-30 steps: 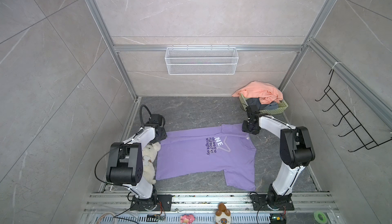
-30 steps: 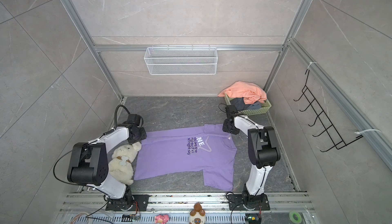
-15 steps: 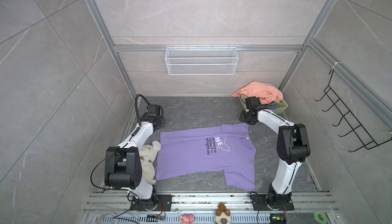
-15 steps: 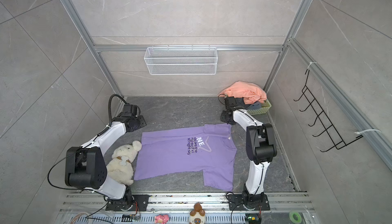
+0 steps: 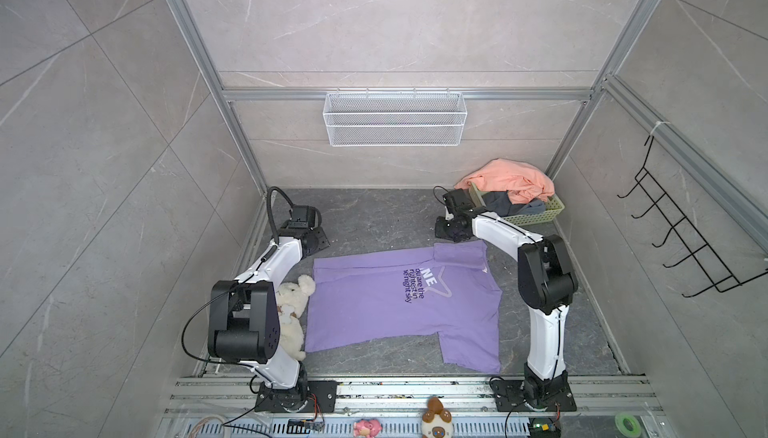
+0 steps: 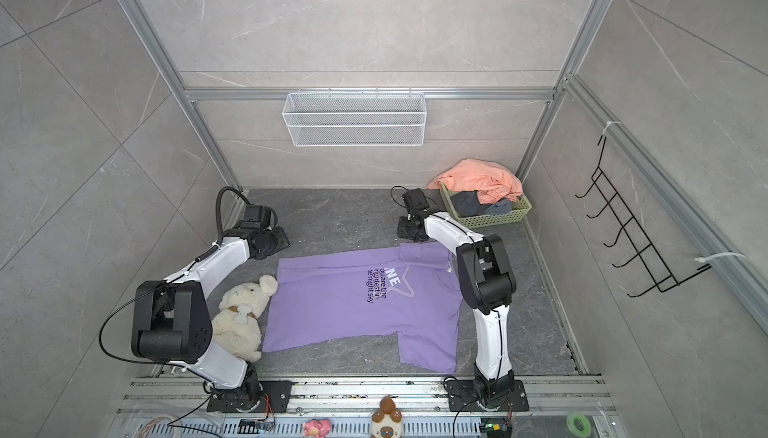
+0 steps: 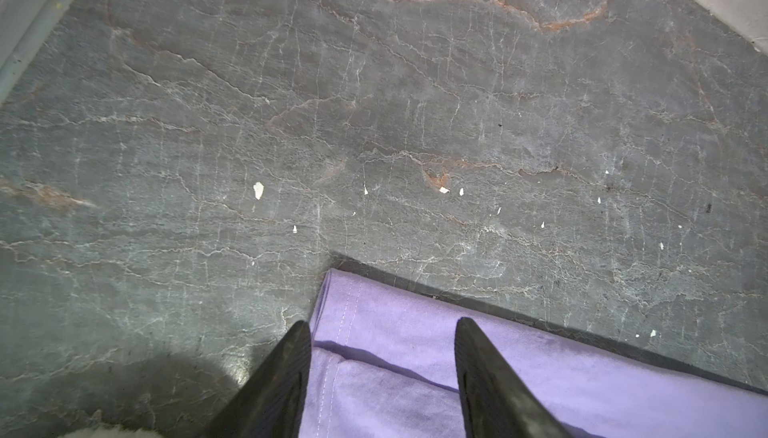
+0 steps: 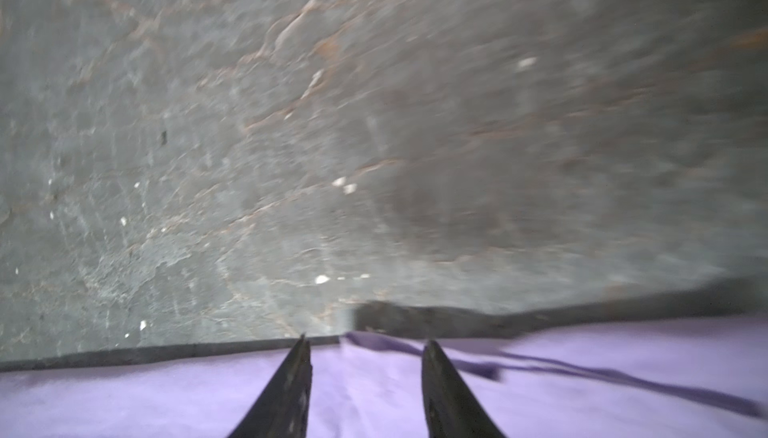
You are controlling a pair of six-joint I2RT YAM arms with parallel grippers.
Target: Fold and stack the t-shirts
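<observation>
Both arms have pulled back off the purple t-shirt [image 5: 374, 303], which lies spread on the floor [image 5: 374, 216], far edge folded over. Left gripper [image 7: 382, 324] and right gripper [image 8: 365, 342]: fingers apart, empty. Hazard: pinching only the upper layer would pull the fold open

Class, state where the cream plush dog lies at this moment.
In both top views the cream plush dog lies on the grey floor at the left, between the left arm and the lilac t-shirt's left edge.
</observation>
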